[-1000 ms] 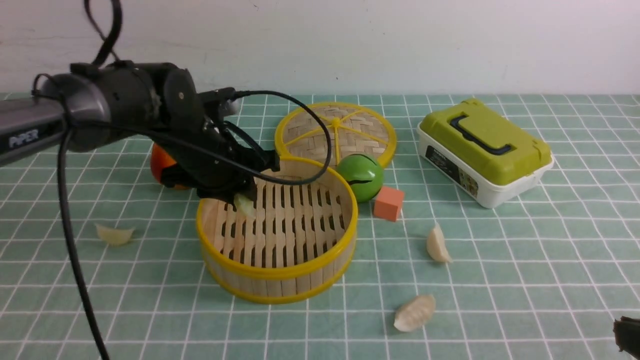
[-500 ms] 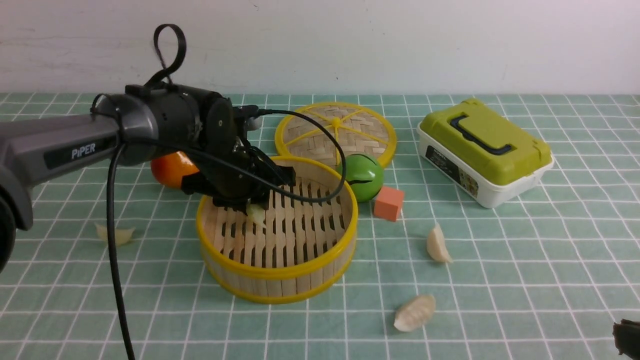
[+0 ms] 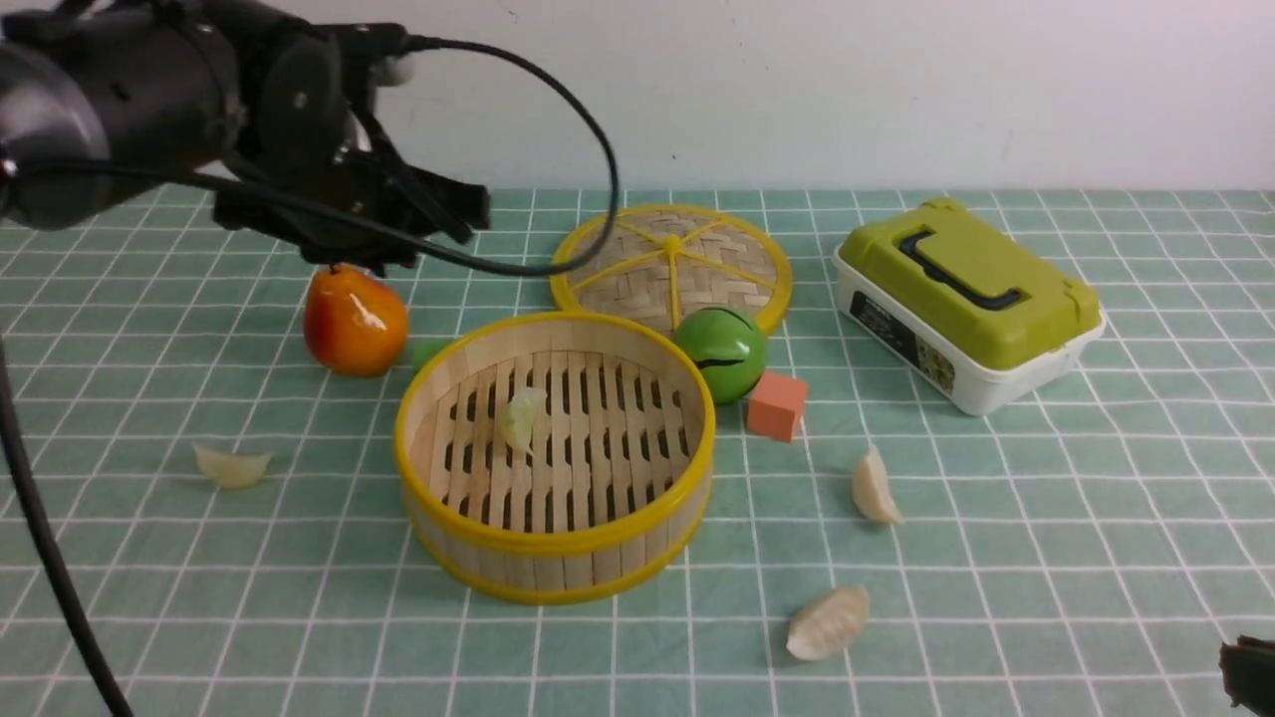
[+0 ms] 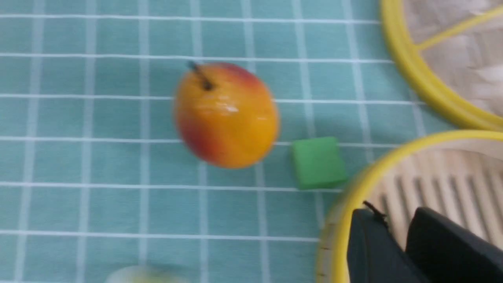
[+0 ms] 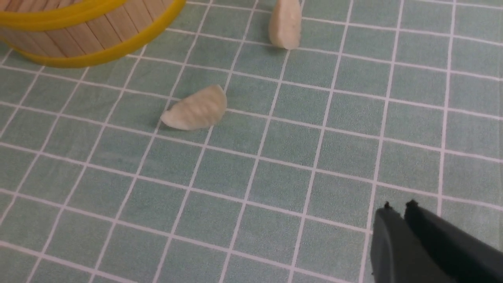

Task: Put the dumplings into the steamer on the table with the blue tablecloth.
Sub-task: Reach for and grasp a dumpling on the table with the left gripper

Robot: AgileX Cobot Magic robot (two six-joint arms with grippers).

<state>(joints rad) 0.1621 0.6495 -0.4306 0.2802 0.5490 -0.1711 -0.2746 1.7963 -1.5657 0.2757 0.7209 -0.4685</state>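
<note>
Dumplings: four are seen. One yellowish dumpling [image 3: 521,418] is laid on the slatted floor of the steamer [image 3: 558,538], and three are left out on the blue tablecloth [image 3: 996,558].
Change: a second ago the left gripper [image 3: 468,217] was held low inside the steamer with that dumpling at its tips. Now it is raised and drawn back to the left, above the pear [image 3: 355,321], and the dumpling is left lying on the slats.
Left fingers: in the left wrist view they are seen drawn close together, with nothing between them.
Meaning for the task: the first placement is judged done, and three more dumplings are to be fetched.
Far-left dumpling [image 3: 231,466]: pale yellowish, lying on open cloth, well apart from the steamer, on the left arm's side.
Left of the steamer: the pear and a small green cube [image 4: 318,162] are set just beside the rim.
Behind the steamer: the woven lid [image 3: 672,261] is laid flat. A green ball [image 3: 719,351] sits against or just beside the steamer wall, which of the two cannot be told. An orange cube [image 3: 776,405] sits beside the ball.
Upright white dumpling [image 3: 875,488]: stood on its edge on open cloth, right of the steamer.
Flat white dumpling [image 3: 827,622]: laid nearer the camera, also unobstructed.
Far right: a green-lidded box [image 3: 966,299] is set well apart.
Right gripper [image 5: 399,206]: raised over the table at the near right corner, fingers almost touching, nothing held.
In the way: only the steamer's raised wall is judged to need clearing.
</note>
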